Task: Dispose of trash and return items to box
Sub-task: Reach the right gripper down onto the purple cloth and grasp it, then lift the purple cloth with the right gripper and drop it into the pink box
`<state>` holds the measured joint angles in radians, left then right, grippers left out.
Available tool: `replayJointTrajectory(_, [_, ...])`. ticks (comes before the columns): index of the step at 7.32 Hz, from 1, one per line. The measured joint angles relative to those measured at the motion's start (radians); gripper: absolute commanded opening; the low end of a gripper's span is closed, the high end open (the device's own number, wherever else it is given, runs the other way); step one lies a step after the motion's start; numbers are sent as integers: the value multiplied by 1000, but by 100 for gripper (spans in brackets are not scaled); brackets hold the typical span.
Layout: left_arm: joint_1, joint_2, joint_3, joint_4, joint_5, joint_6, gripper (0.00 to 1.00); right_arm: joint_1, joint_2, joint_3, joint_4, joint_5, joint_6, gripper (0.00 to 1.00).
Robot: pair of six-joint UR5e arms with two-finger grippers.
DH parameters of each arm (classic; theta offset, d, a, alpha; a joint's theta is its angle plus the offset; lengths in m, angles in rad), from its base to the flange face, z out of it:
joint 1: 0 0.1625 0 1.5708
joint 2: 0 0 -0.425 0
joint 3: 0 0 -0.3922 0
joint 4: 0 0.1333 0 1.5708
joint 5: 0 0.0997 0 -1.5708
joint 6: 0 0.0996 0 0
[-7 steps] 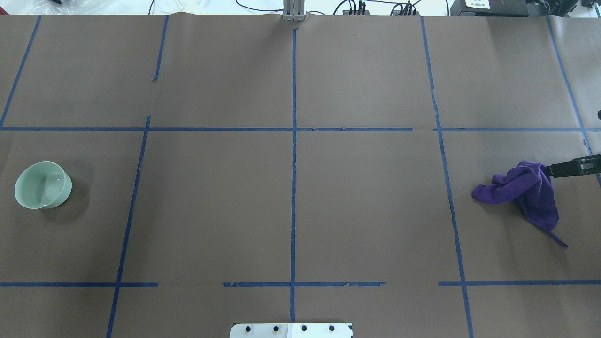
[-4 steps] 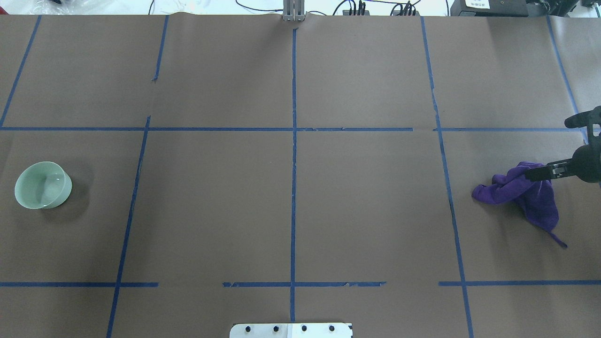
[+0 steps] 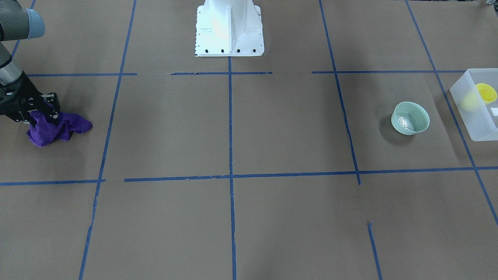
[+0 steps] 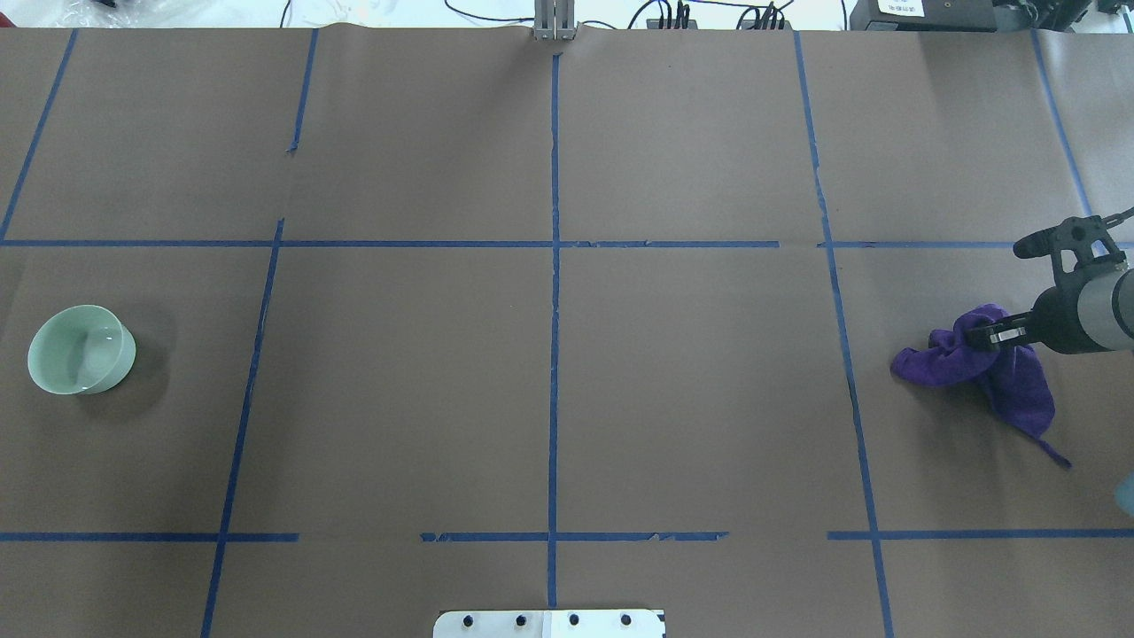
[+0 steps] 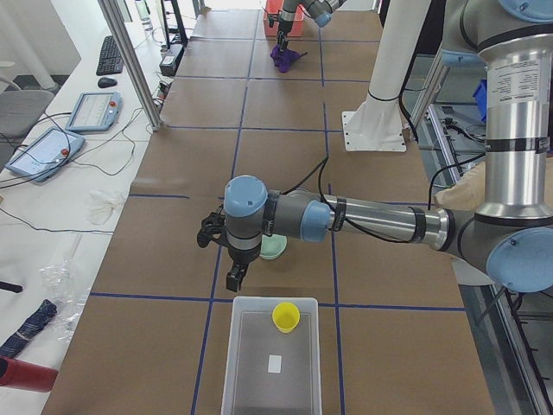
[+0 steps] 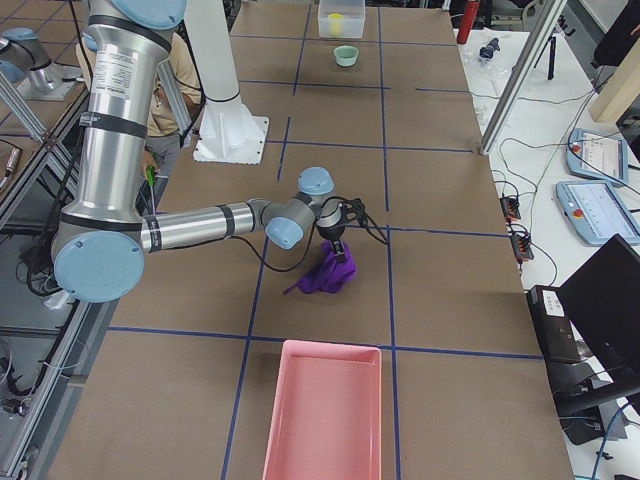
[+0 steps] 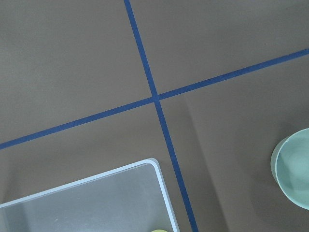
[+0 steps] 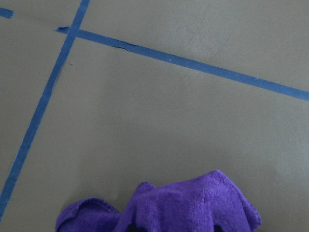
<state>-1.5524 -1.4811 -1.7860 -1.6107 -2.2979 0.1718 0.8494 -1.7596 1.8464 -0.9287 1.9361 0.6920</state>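
Note:
The pale mint-green bowl [image 3: 410, 118] stands upright on the table at my left end, and also shows in the overhead view [image 4: 80, 348]. The pale-yellow cup [image 3: 486, 93] lies inside the frosted white box [image 3: 467, 112] beside the bowl. My left gripper [image 5: 233, 278] hovers between bowl and box; it shows only in the left side view, and it is open. My right gripper [image 4: 985, 336] is closing, with its fingers down on the top of a crumpled purple cloth [image 4: 1019, 381] at my right end.
A pink tray [image 6: 320, 410] lies on the table beyond the purple cloth at my right end. The white robot base [image 3: 229, 27] stands at the table's near middle. Blue tape lines cross the brown table cover.
My right gripper has moved in from the right edge to over the top of the purple cloth. The cloth's upper fold has shifted slightly. The bowl has not moved.

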Motion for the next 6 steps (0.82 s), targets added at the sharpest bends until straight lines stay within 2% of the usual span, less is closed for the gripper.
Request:
replayJointTrajectory(3, [0, -3, 4, 0, -1, 0, 100, 20, -3, 9, -8, -6, -56, 0])
replayJointTrajectory(4, [0, -4, 5, 0, -1, 0, 100, 81, -5, 13, -26, 3, -161, 0])
replayJointTrajectory(6, [0, -3, 3, 0, -2, 0, 100, 311, -10, 18, -143, 98, -518, 0])
